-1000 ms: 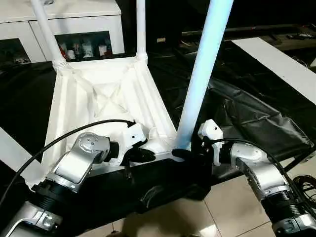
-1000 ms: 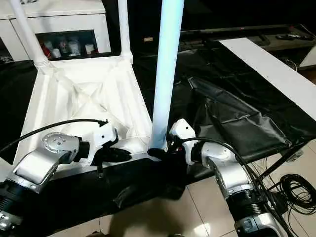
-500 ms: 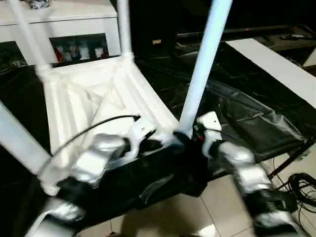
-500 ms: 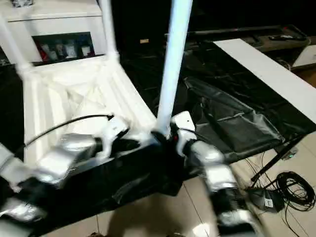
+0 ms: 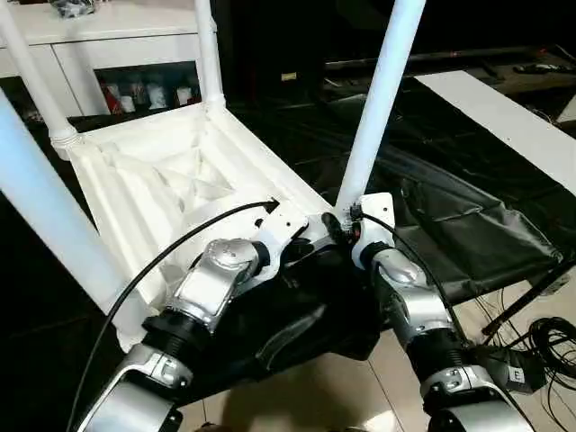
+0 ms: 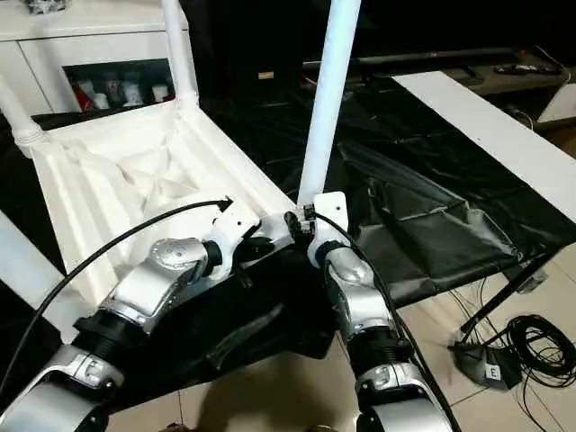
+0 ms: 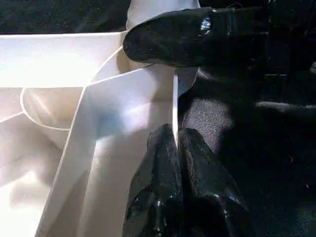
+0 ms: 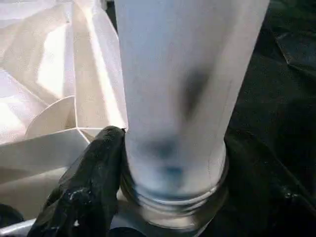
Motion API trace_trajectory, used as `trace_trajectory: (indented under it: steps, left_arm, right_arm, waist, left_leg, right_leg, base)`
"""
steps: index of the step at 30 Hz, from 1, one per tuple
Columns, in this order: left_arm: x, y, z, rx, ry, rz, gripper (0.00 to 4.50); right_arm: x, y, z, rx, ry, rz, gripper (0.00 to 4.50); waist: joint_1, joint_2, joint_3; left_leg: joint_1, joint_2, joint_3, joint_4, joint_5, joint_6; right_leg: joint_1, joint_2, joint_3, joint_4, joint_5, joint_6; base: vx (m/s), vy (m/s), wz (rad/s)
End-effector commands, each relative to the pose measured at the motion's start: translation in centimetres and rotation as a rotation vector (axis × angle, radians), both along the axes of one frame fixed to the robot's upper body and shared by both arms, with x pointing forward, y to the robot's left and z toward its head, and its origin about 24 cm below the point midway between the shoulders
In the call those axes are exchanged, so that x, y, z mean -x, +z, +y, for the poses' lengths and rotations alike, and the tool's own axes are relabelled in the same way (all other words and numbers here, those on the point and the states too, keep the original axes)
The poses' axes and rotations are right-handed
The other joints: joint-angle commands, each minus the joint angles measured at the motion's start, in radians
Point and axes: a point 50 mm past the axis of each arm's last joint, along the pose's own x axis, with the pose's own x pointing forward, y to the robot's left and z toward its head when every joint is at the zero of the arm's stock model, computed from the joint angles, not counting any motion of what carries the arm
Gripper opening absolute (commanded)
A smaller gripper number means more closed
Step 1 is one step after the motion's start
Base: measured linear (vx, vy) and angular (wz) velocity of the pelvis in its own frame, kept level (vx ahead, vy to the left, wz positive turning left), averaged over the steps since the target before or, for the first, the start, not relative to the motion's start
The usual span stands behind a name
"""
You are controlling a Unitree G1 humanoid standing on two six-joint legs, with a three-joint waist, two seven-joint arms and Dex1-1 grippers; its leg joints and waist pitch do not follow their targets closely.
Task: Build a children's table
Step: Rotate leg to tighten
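Tabletop (image 5: 162, 193) upside down on black-covered counter (image 5: 468, 225) | left pincer (image 7: 175, 143) clenched on its thin rim beside corner socket | right pincer (image 5: 340, 225) grasping leg (image 5: 378, 99) at its base | advice: keep leg vertical, brace rim, twist until seated

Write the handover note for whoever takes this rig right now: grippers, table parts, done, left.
Left gripper: shut, pinching the tabletop rim at the near corner.
Right gripper: around the base of the near-right leg, one finger against it.
Tabletop lies underside up on the black sheet.
Done: four legs stand up from the corners.
Left: check the near-right leg is fully seated in its socket (thread still shows), then release and turn the table upright.
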Motion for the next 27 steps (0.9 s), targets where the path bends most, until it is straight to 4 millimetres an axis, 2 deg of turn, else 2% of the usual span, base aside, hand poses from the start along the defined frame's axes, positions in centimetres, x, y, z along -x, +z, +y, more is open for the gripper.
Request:
trace_trajectory:
  steps: [1, 2, 3, 5, 11, 14, 16, 21, 26, 27]
  left_arm:
    - [0.2, -0.3, 0.2, -0.007, -0.017, -0.012, 0.00]
    - [0.2, -0.3, 0.5, -0.008, -0.017, -0.018, 0.00]
    - [0.2, -0.2, 0.6, -0.009, -0.023, -0.017, 0.00]
    - [0.4, 0.0, 1.4, -0.015, -0.044, -0.019, 0.00]
    - [0.9, 0.3, 2.2, -0.018, -0.111, -0.010, 0.00]
    - [1.8, 0.7, 2.9, -0.013, -0.222, 0.014, 0.00]
    - [2.2, 0.8, 3.2, -0.013, -0.258, 0.025, 0.00]
    - [3.7, 1.2, 3.7, 0.008, -0.393, 0.065, 0.00]
    - [4.0, 1.4, 3.8, 0.007, -0.402, 0.069, 0.00]
    - [4.0, 1.3, 3.8, 0.008, -0.404, 0.072, 0.00]
  right_arm:
    - [0.2, 1.4, 1.9, -0.066, 0.133, -0.073, 3.42]
    - [0.2, 1.5, 1.4, -0.037, 0.145, -0.081, 3.56]
    - [0.3, 1.6, 1.1, -0.026, 0.158, -0.080, 3.71]
    - [0.7, 1.7, -0.3, 0.007, 0.226, -0.073, 3.71]
    - [1.8, 1.9, -2.5, 0.063, 0.378, -0.056, 3.71]
    - [2.5, 2.1, -3.8, 0.139, 0.478, -0.042, 3.71]
    - [2.7, 2.1, -4.2, 0.162, 0.503, -0.035, 3.71]
    - [3.5, 2.2, -4.6, 0.177, 0.599, -0.010, 3.71]
    - [3.7, 2.3, -4.3, 0.174, 0.643, 0.000, 3.71]
    - [3.7, 2.2, -4.2, 0.168, 0.644, 0.000, 3.71]
  waist:
    - [0.004, -0.006, -0.064]
    - [0.001, -0.009, -0.063]
    - [0.002, -0.007, -0.063]
    - [0.004, -0.008, -0.061]
    - [0.006, -0.007, -0.061]
    - [0.006, -0.006, -0.062]
    - [0.006, -0.003, -0.063]
    - [0.008, -0.002, -0.063]
    - [0.018, -0.001, -0.061]
    - [0.020, -0.002, -0.059]
  left_leg:
    - [0.013, 0.013, -0.011, -0.075, -0.301, 0.024]
    - [0.009, 0.012, -0.013, -0.077, -0.290, 0.025]
    - [0.011, 0.013, -0.012, -0.076, -0.284, 0.025]
    - [0.012, 0.015, -0.011, -0.077, -0.279, 0.028]
    - [0.010, 0.017, -0.011, -0.076, -0.266, 0.039]
    - [0.009, 0.017, -0.011, -0.075, -0.257, 0.041]
    - [0.014, 0.019, -0.009, -0.073, -0.251, 0.042]
    - [0.016, 0.021, -0.006, -0.072, -0.215, 0.059]
    - [0.021, 0.023, -0.004, -0.073, -0.216, 0.054]
    - [0.022, 0.022, -0.004, -0.074, -0.237, 0.043]
  right_leg:
    - [0.039, -0.036, 0.025, -0.082, -0.341, -0.146]
    - [0.044, -0.035, 0.023, -0.080, -0.342, -0.146]
    - [0.041, -0.035, 0.024, -0.080, -0.338, -0.147]
    - [0.042, -0.033, 0.024, -0.080, -0.332, -0.148]
    - [0.044, -0.034, 0.026, -0.076, -0.305, -0.169]
    - [0.046, -0.034, 0.025, -0.074, -0.288, -0.180]
    - [0.042, -0.034, 0.027, -0.071, -0.268, -0.193]
    - [0.043, -0.031, 0.027, -0.061, -0.186, -0.225]
    - [0.042, -0.031, 0.029, -0.062, -0.189, -0.229]
    - [0.041, -0.032, 0.030, -0.066, -0.221, -0.222]
  base:
    - [0.000, 0.000, 0.00]
    - [0.000, 0.000, 0.00]
    - [0.000, 0.000, 0.00]
    - [0.000, 0.000, 0.00]
    - [0.000, 0.000, 0.00]
    - [0.000, 0.000, 0.00]
    - [0.000, 0.000, 0.00]
    - [0.000, 0.000, 0.00]
    - [0.000, 0.000, 0.00]
    - [0.000, 0.000, 0.00]
